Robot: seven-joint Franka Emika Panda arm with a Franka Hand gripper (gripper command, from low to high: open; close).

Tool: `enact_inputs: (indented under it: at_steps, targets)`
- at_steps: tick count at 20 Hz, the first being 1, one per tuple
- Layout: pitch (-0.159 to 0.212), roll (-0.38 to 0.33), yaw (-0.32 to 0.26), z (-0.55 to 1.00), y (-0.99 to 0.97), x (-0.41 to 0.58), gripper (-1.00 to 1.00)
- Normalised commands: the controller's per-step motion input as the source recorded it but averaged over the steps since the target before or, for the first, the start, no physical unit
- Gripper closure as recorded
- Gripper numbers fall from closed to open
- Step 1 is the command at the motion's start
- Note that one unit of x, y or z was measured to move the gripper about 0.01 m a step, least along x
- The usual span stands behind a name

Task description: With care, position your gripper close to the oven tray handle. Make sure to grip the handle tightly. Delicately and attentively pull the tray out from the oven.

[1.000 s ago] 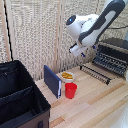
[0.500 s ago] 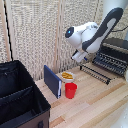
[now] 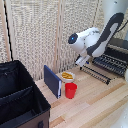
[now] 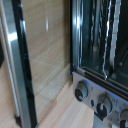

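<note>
Dark wire and metallic trim fill the far corner, where the oven sits at the exterior view's right edge, door folded down onto the wooden table. The tray sits inside the oven, with nothing over the lowered door. The oven door handle, a long thin bar, lies along the lowered door's outer edge, on the side of the oven facing the red cup.

The gripper hangs just off the handle's end farthest from the oven body, above it, and whether it touches the bar I cannot tell. Fingers open or clamped? The head is a blur of white and dark; no call possible.

By my reading the approach is still under way, while the firm grip and all of the pull remain.

Wrist view offers the door glass, the oven's knobs and rods deep inside, but no fingers and no handle I can pick out.

Further from the oven: a yellowish plate just beyond the cup, a blue book-like slab standing beside it, and a black fabric bin well apart. The oven's far side is cut off by the frame.
</note>
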Motion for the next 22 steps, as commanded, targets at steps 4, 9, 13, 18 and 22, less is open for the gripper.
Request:
enact_inputs:
  at_steps: [4,9,13,18,22]
  targets:
    - [0.0,-0.228,0.117,-0.01,-0.53,0.0,-1.0]
    - [0.0,-0.217,0.037,-0.08,-0.7,0.0,-1.0]
    - [0.0,-0.146,-0.054,-0.09,-0.74,0.0,-1.0]
    - [0.0,-0.106,-0.146,-0.06,-0.69,0.001,-1.0]
    - [0.0,-0.016,-0.112,0.0,-0.66,0.024,-1.0]
